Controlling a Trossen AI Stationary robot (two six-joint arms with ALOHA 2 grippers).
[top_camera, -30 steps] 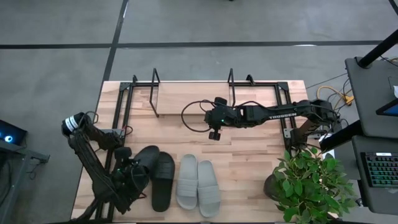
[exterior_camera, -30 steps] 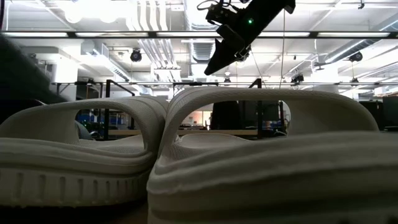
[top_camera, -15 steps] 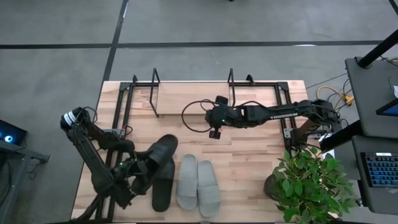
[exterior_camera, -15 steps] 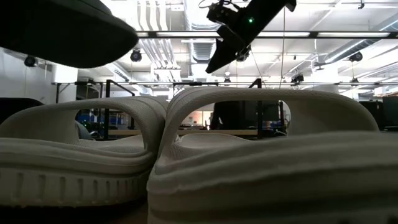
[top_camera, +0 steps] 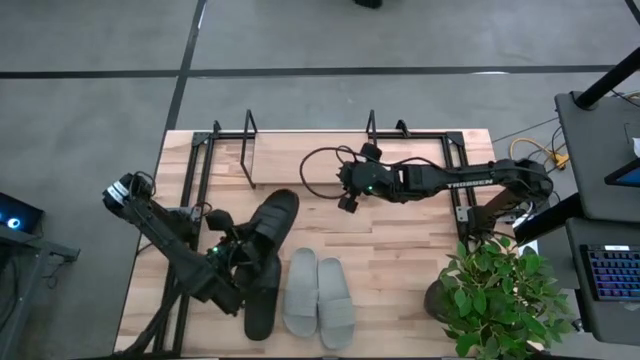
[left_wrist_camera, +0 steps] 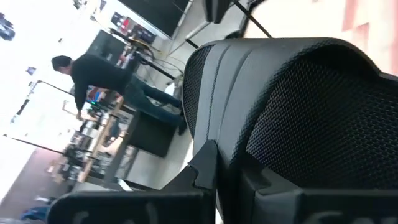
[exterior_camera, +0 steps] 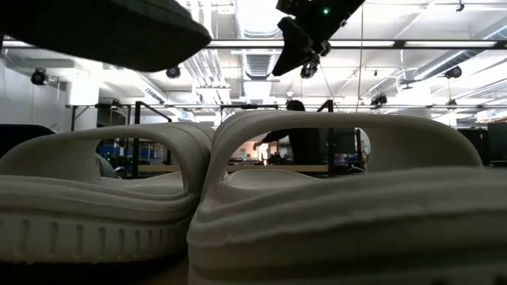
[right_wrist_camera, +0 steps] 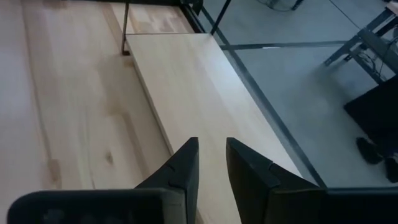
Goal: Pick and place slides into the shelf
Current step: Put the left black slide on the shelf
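One black slide (top_camera: 270, 222) is off the table, my left gripper (top_camera: 237, 257) shut on its near end. From below it shows as a dark shape (exterior_camera: 103, 28) in the low view. Its mate (top_camera: 262, 295) lies flat on the table beside the grey pair (top_camera: 318, 294), which fills the low view (exterior_camera: 317, 206). The shelf (top_camera: 310, 158), a black wire frame around a light board, stands at the far edge. My right gripper (top_camera: 345, 203) hovers near the shelf board (right_wrist_camera: 186, 81), fingers slightly apart and holding nothing. My left gripper grips the black slide at its near end (left_wrist_camera: 214, 134), coming from the table's near left. The slide reaches away from the fingers toward the far right. It is lifted clear of the table. The slide fills the right half of the wrist view, with the fingers shut on it.
A potted plant (top_camera: 500, 295) stands at the table's near right corner. Cables (top_camera: 320, 170) loop by the right arm. Bare wood lies between the slides and the shelf. A person (left_wrist_camera: 93, 74) stands in the room beyond the table.
My left gripper has picked the left black slide up from beside its mate and swung it up toward the far right. The slide has turned and now points at the shelf. My right gripper has risen a little.
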